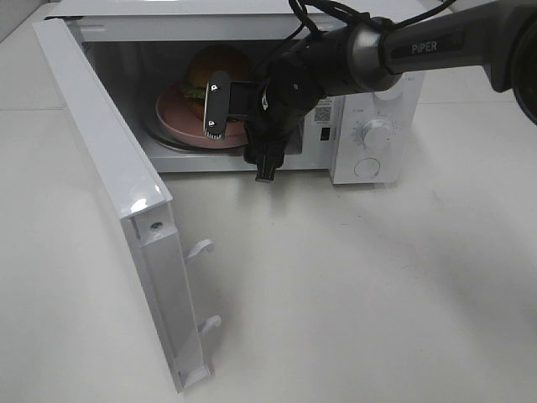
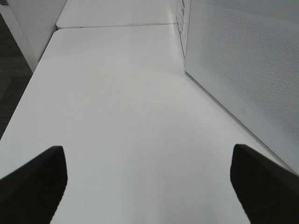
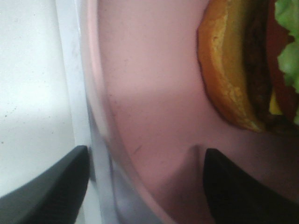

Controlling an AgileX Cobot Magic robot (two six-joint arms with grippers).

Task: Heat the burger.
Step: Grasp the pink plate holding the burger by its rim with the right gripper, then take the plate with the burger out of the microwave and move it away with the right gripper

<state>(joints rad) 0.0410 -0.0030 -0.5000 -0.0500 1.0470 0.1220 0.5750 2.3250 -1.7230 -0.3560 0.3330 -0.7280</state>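
Loaded: burger (image 1: 215, 64) on plate (image 1: 170, 109) in microwave (image 1: 379, 99) | right gripper (image 3: 145, 157) gaping astride plate rim; left gripper (image 2: 147, 150) wide, empty | next, we reckon: withdraw, shut door (image 1: 107, 155)

1. Burger (image 1: 216, 63): lower front hidden behind the right gripper (image 1: 213, 106). The right wrist view cuts it off at the edge, leaving only a bun, patty, a bit of cheese, tomato and some lettuce.
2. Pink plate (image 1: 172, 111): right part hidden by the arm.
3. Microwave (image 1: 377, 172): top cut off, and the dial markings are too small to read.
4. Left gripper (image 2: 147, 154): only 2 dark finger ends show, and the rest is cut off.
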